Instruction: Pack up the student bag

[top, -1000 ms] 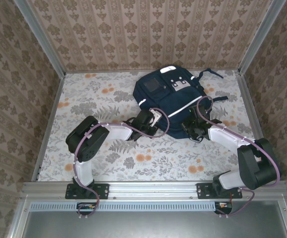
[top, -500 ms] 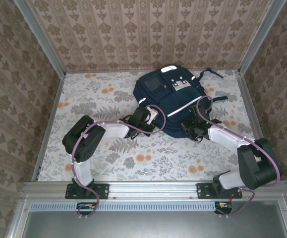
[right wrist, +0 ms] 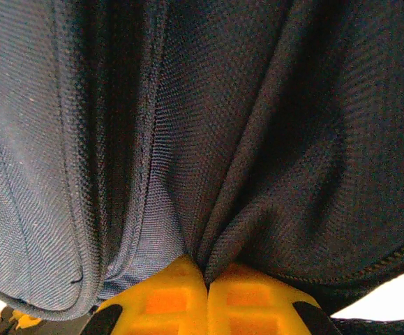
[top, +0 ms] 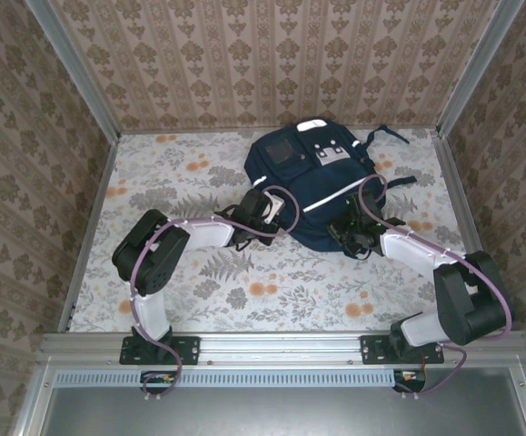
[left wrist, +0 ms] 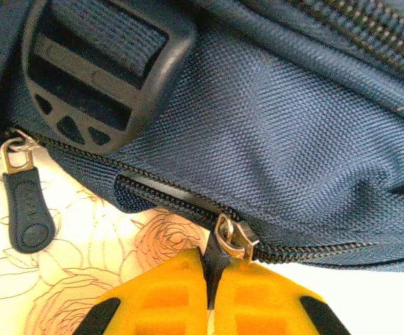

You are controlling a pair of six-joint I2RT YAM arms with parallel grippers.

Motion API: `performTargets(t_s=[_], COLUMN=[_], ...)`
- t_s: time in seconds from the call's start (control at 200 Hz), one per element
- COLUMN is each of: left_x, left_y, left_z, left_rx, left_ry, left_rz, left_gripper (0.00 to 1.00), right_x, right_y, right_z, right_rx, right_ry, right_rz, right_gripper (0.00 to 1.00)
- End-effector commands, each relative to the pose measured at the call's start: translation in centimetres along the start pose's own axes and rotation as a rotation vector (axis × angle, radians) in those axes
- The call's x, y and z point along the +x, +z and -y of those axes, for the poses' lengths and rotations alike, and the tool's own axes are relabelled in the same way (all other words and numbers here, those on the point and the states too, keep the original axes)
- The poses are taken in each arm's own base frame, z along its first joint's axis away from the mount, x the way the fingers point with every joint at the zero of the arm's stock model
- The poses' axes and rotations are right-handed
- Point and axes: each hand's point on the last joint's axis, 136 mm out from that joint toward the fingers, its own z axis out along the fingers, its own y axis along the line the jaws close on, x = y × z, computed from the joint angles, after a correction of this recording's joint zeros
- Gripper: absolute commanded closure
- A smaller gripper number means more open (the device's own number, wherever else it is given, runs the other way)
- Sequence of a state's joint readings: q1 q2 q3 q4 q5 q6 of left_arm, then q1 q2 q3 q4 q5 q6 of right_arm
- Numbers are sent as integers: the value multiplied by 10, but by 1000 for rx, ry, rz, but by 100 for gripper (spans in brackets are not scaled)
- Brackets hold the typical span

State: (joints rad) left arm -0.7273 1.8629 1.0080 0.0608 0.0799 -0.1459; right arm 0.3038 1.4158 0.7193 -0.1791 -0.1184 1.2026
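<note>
Two grippers are clamped on the backpack [top: 310, 173], which lies at the upper centre-right of the flowered table [top: 176, 182], near the back wall. The left gripper [top: 264, 211] sits at the bag's lower-left edge; in its wrist view the yellow fingers [left wrist: 167, 296] are pinched shut on a metal zipper pull [left wrist: 231, 239], with a black buckle [left wrist: 97, 66] at upper left and a second, rubber-tabbed pull [left wrist: 26, 206] hanging at far left. Since a second ago this gripper has shifted up and left, its elbow swinging left. The right gripper [top: 350, 233], at the bag's lower-right edge, is squeezed closed on a fold of the fabric and has barely moved.
</note>
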Motion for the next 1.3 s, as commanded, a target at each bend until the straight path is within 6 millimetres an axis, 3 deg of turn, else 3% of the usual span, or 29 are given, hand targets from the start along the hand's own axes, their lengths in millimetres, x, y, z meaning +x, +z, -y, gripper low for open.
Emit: performTargets(t_s=[0.0,0.275,0.465,0.755,0.92,1.06,1.135,1.225,1.25,1.27,1.295], left_x=[8,5,12,6,-3,-25,-36,-45,-47,-49,-52], left_y=[-15,-12,-21,-30,-40,-69,-92,-122,-130,-136,-144], left_z=[-81,-91,-105,-112,-101,-88,-86,-87,-88,-88,-89], left_rx=[-263,-266,-293,-270,-215,-161,-162,-186,-192,-194,-193], left_ry=[-136,-155,-198,-259,-269,-282,-294,-293,-294,-296,-299], left_rz=[-52,-94,-92,-73,-37,70,139,205,223,236,254], left_gripper=[92,85,84,71,66,60,52,36,24,3,0], right_x=[-13,-13,-13,-13,-5,10,27,65,76,85,97], right_y=[-1,-3,-2,-6,-7,-16,-14,2,5,8,11], right_z=[64,62,60,52,28,-7,-26,-43,-48,-52,-57], right_rx=[247,235,226,202,136,30,-23,-58,-67,-77,-98], right_ry=[6,-4,-6,-38,-141,-275,-378,-504,-531,-551,-575], right_rz=[69,70,67,71,49,25,-27,-173,-211,-241,-276], right_gripper=[100,100,100,100,100,100,100,100,100,100,100])
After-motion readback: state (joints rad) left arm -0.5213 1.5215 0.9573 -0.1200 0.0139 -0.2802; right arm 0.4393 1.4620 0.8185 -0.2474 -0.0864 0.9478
